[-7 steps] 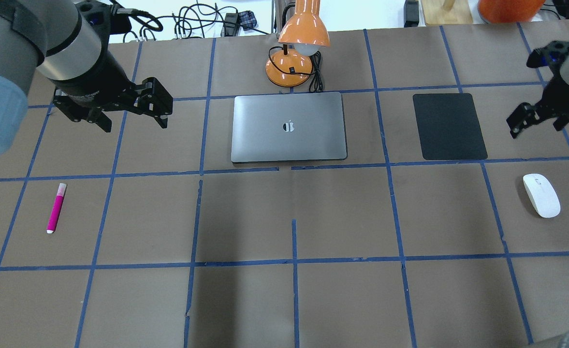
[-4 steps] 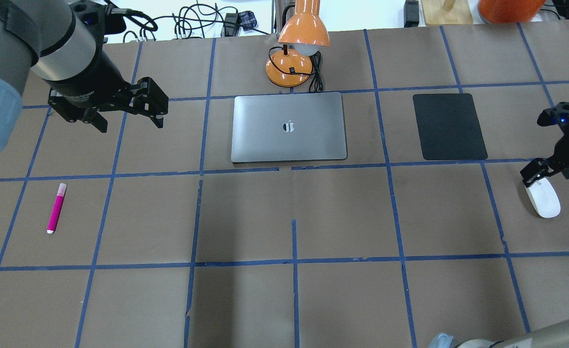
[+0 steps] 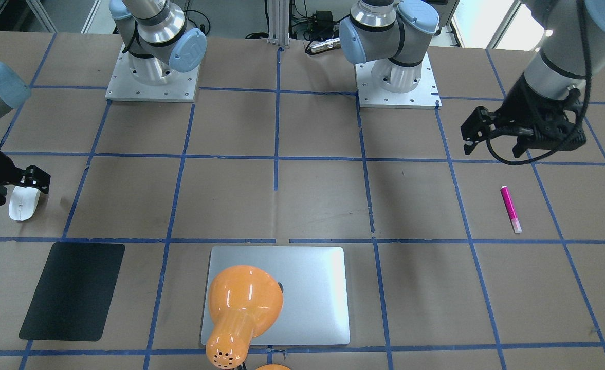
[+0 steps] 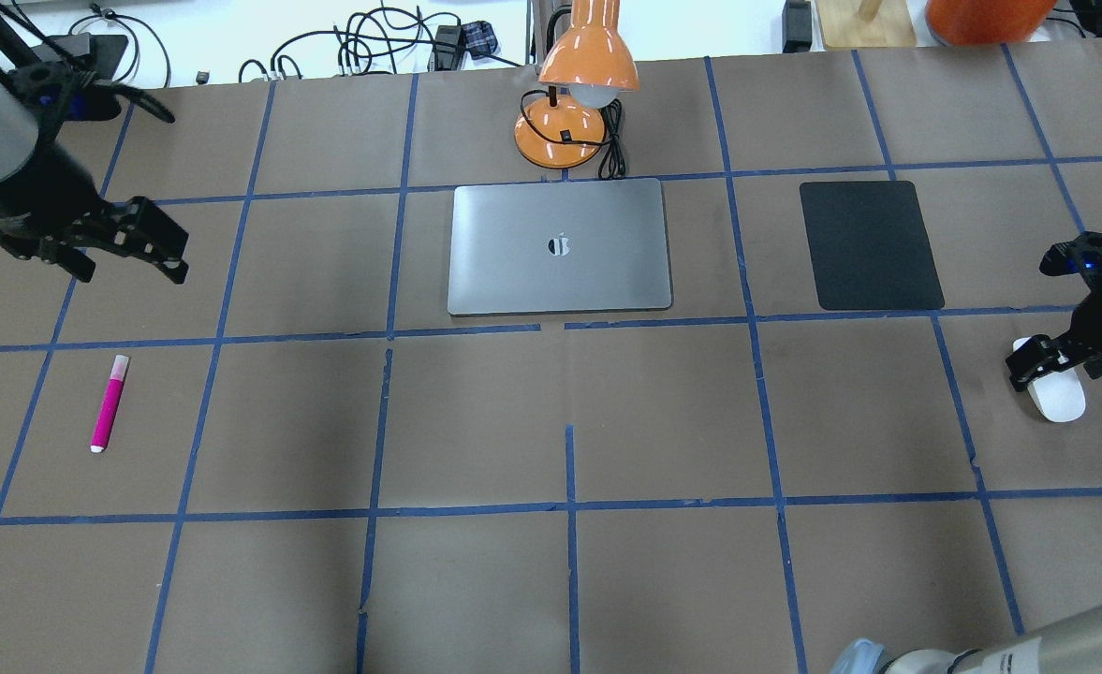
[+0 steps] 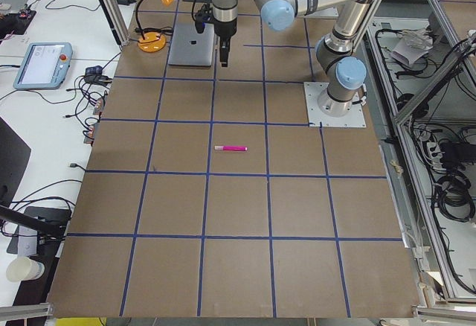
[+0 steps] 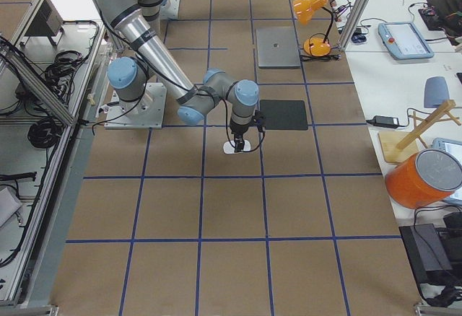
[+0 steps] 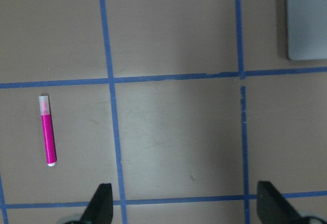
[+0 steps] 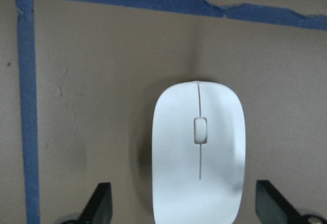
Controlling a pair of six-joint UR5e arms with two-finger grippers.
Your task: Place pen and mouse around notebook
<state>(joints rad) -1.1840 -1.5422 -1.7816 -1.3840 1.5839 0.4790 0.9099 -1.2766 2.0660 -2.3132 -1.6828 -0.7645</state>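
Straddling the mouse (image 8: 198, 157), the right gripper (image 8: 186, 206) has its jaws spread wide, one on each long side. As far as the wrist view shows, neither touches the shell. That line-up looks chosen so a squeeze would meet the narrow width, because the smooth, glossy white oval gives little else to hold and could slip if pinched near its rounded end. The mouse lies flat on the brown paper table (image 4: 663, 421), just short of the matte black mat (image 4: 871, 245) and well apart from the notebook (image 4: 560, 248).

The left gripper (image 7: 186, 206) hangs above bare paper with its jaws released and nothing between them. The pen (image 7: 47, 130), a slim magenta stick with a pale cap, lies off to one side of it near the table's left end, far from the notebook. The notebook is a flat, brushed-grey slab with rounded corners, set before an orange lamp (image 4: 574, 84).
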